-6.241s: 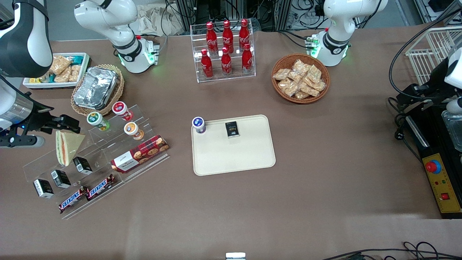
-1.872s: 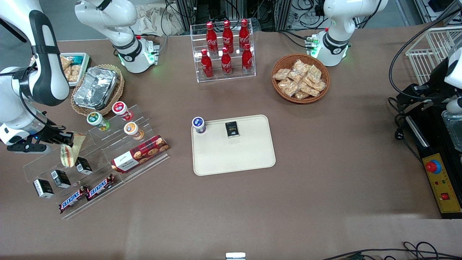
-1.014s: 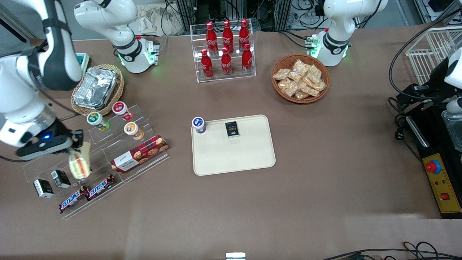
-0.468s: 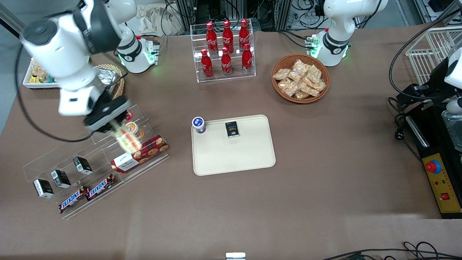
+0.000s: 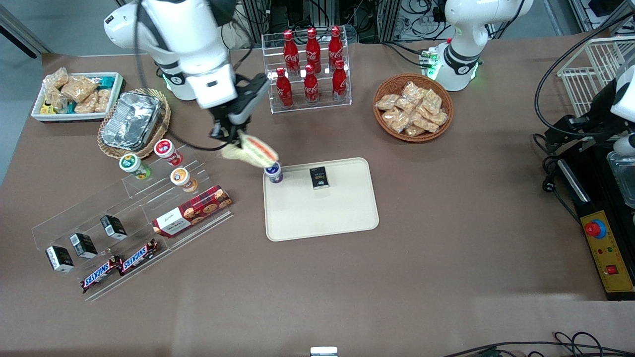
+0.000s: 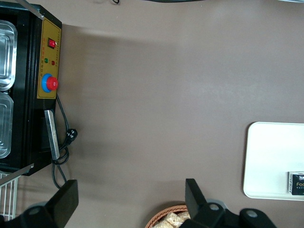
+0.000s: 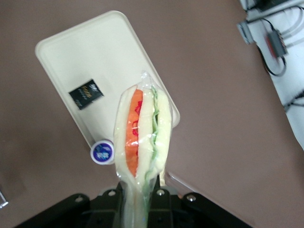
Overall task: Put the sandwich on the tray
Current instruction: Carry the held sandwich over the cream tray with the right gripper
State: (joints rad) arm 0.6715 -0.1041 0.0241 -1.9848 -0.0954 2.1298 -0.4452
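Note:
My gripper [image 5: 233, 140] is shut on the sandwich [image 5: 251, 151], a plastic-wrapped wedge of pale bread with orange and green filling, held in the air just short of the tray's corner on the working arm's side. The right wrist view shows the sandwich [image 7: 142, 133] pinched at its narrow end by the gripper [image 7: 138, 202], hanging above the cream tray [image 7: 90, 52]. The tray [image 5: 327, 213] lies mid-table and carries a blue-lidded cup [image 5: 273, 171] and a small black packet [image 5: 319, 177]. The sandwich tip hovers right by that cup.
A clear stepped shelf [image 5: 134, 218] with cups, a cookie box and candy bars lies toward the working arm's end. A rack of red bottles [image 5: 310, 69] and a basket of snack packets [image 5: 412, 107] stand farther from the camera than the tray. A foil container [image 5: 131, 120] sits in a basket.
The gripper closed on the sandwich at the stepped shelf, lifted it and carried it across the table to the tray's edge, near the blue-lidded cup.

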